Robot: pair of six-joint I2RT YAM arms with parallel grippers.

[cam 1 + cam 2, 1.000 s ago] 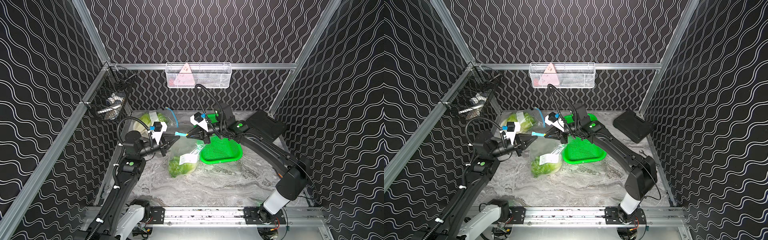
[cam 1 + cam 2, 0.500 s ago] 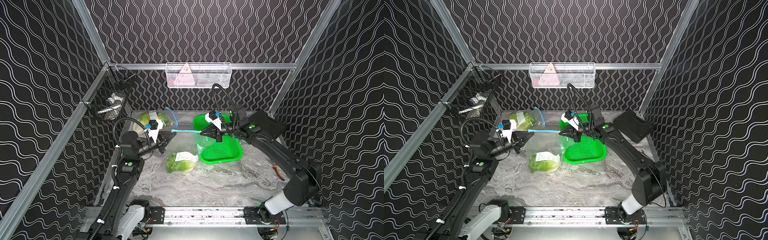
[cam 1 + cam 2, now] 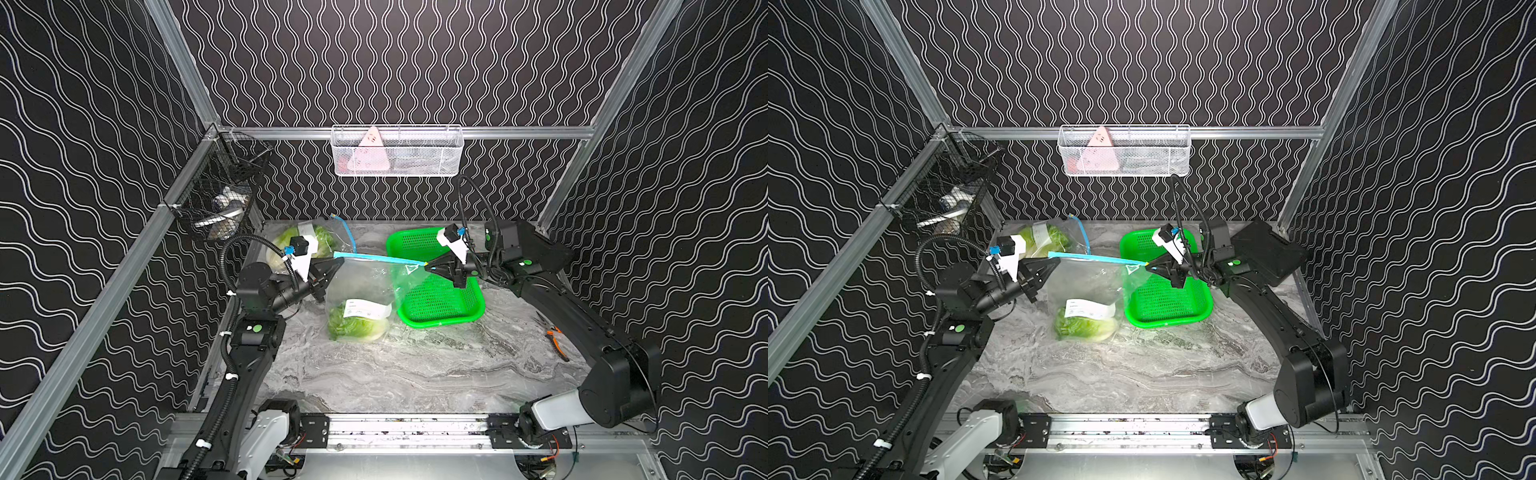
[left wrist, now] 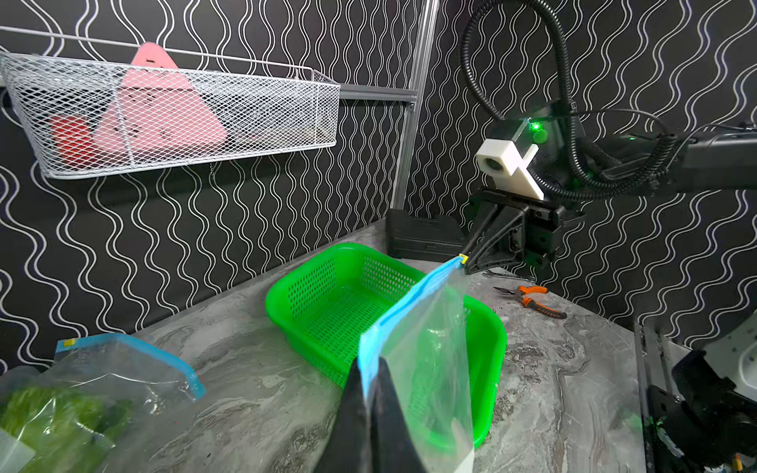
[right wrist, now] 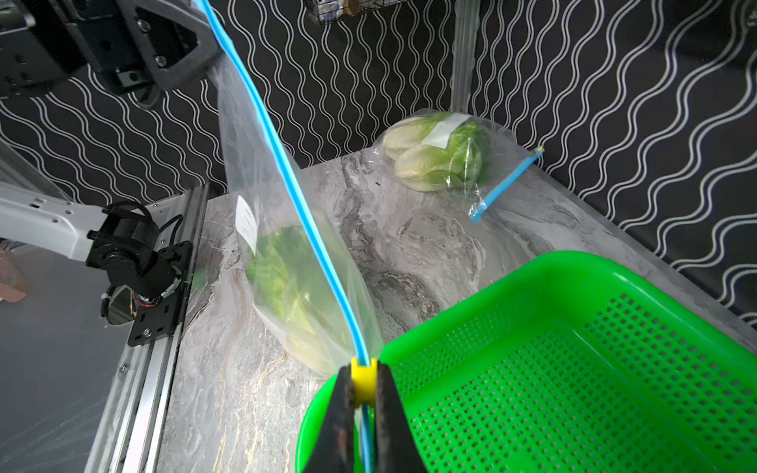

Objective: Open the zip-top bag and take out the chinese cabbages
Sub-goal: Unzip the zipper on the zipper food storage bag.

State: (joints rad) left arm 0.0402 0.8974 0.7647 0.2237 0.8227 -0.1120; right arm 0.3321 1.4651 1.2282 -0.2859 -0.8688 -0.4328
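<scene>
A clear zip-top bag [image 3: 361,286] hangs stretched between my two grippers, its blue zip strip [image 3: 380,258] taut. My left gripper [image 3: 340,261] [image 4: 368,368] is shut on the strip's left end. My right gripper [image 3: 427,264] [image 5: 363,381] is shut on the yellow slider [image 5: 363,379] at the right end, above the green basket's edge. The chinese cabbages [image 3: 359,326] [image 3: 1086,326] lie in the bag's bottom on the table, under a white label. Their number is hard to tell through the plastic.
A second zip bag of cabbages [image 3: 307,245] [image 5: 442,157] lies at the back left. The green mesh basket [image 3: 440,303] stands right of the held bag. Orange-handled pliers [image 3: 555,334] lie at the right. A white wire basket [image 3: 397,151] and a black one [image 3: 224,195] hang on the walls.
My right gripper has drawn the yellow slider rightward along the zip, over the green basket. The left gripper pulled slightly left. The bag now spans wide between them.
</scene>
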